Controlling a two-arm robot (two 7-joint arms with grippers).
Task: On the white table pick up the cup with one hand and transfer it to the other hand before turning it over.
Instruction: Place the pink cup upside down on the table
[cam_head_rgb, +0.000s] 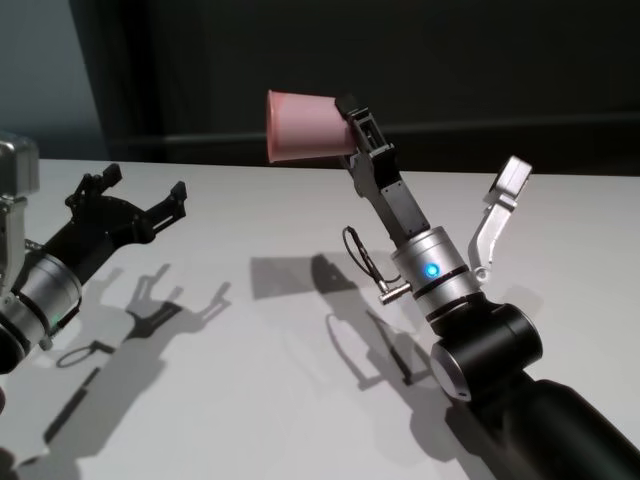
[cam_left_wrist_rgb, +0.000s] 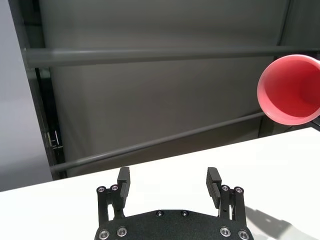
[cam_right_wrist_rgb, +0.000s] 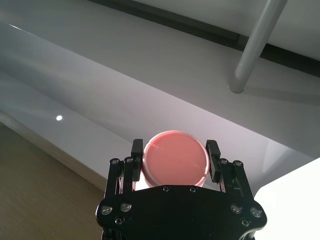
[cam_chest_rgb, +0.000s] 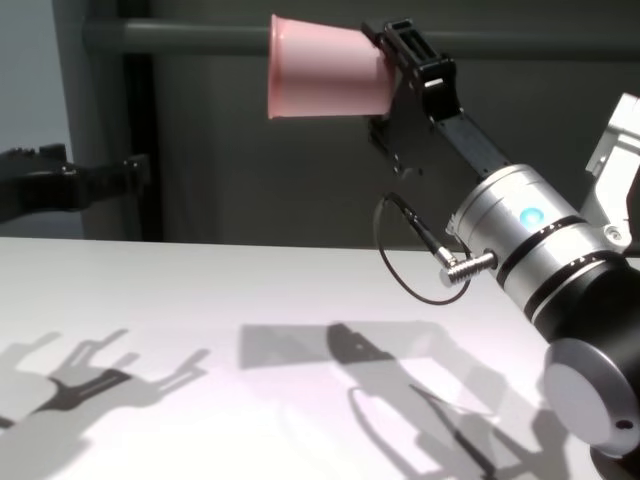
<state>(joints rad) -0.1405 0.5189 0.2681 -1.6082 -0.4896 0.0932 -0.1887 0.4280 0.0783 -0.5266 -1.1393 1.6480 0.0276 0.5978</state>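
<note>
Your right gripper clamps the cup by its base, sideways, above the white table; your left gripper waits apart, fingers spread.

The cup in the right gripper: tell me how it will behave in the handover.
The cup looks thin and empty, so probably light. The right gripper clamps only its narrow base end, and the smooth tapered wall may slip. Its open rim faces the open left gripper, and might flex if squeezed.
</note>
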